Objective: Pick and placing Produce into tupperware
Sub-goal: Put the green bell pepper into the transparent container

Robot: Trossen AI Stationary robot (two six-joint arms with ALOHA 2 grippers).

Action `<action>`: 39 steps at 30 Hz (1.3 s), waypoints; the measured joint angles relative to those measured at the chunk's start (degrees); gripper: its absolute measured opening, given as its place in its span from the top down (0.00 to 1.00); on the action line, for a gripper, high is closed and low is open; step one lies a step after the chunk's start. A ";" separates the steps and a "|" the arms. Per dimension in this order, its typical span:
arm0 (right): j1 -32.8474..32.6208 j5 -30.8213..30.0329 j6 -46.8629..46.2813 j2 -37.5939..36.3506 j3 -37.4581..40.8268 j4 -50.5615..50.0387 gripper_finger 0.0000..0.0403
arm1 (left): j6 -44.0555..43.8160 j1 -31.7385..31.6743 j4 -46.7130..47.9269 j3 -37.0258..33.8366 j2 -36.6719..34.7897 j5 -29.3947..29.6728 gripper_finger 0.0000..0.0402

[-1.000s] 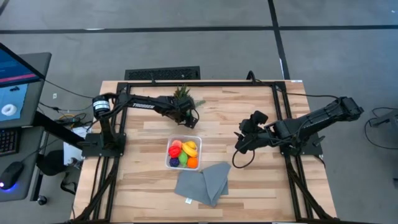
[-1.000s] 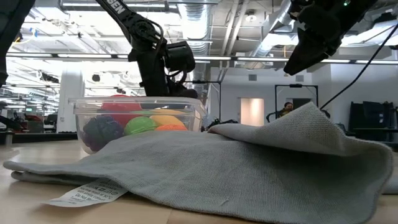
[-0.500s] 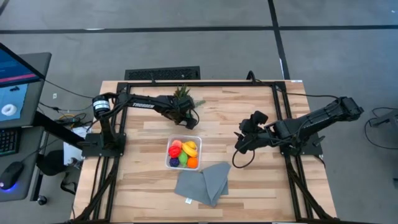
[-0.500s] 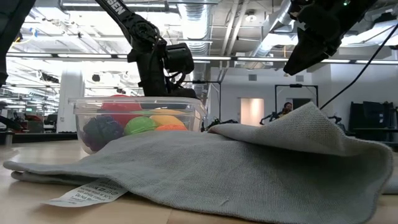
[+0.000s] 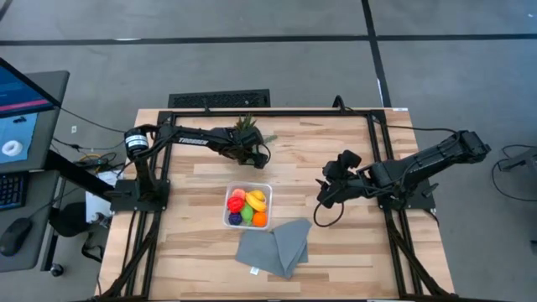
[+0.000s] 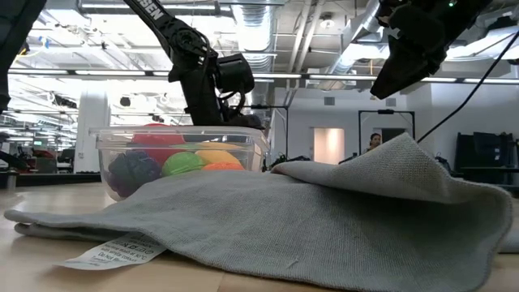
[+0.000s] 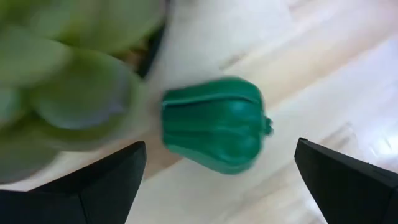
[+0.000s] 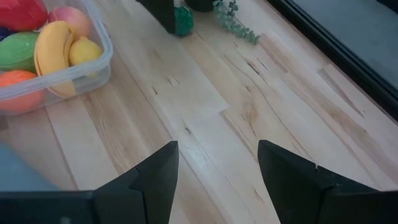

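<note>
Produce still outside the tupperware [image 5: 248, 206] comes down to 1 piece, a dark green pepper [image 7: 214, 124] lying on the table [image 5: 336, 252] just beside the potted plant [image 5: 246, 127], at the far side from the container. The other pieces, red, peach-pink, yellow banana, lime green, purple and orange, sit packed inside the clear container, which stands near the table's middle, touching the grey cloth [image 5: 273, 246].

The left gripper [image 7: 217, 180] hovers over the pepper with its jaws spread wide, 1 finger on either side and neither touching it. The right gripper [image 8: 214, 171] waits well apart over bare wood, its jaws parted and empty.

The pepper looks like hollow moulded plastic: light, stiff, smooth and likely slippery, so it should roll or squirt away under an off-centre pinch. Its ribbed body is short and blocky, lying on its side, with the long axis running roughly across the gap between the fingers and the narrower tip toward 1 of them. A hold across the widest ribbed part, along the flatter flanks, seems safest.
</note>
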State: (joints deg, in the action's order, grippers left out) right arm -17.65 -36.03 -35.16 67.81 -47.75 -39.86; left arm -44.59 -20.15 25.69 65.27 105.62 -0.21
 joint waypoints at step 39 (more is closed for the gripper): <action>0.02 0.08 0.20 0.00 0.00 0.01 0.39 | -8.51 -0.07 -2.10 -0.01 0.37 5.25 0.10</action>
State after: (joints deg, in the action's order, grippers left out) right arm -17.63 -35.94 -34.96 67.81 -47.75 -39.84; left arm -53.10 -20.23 23.59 65.25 106.00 5.04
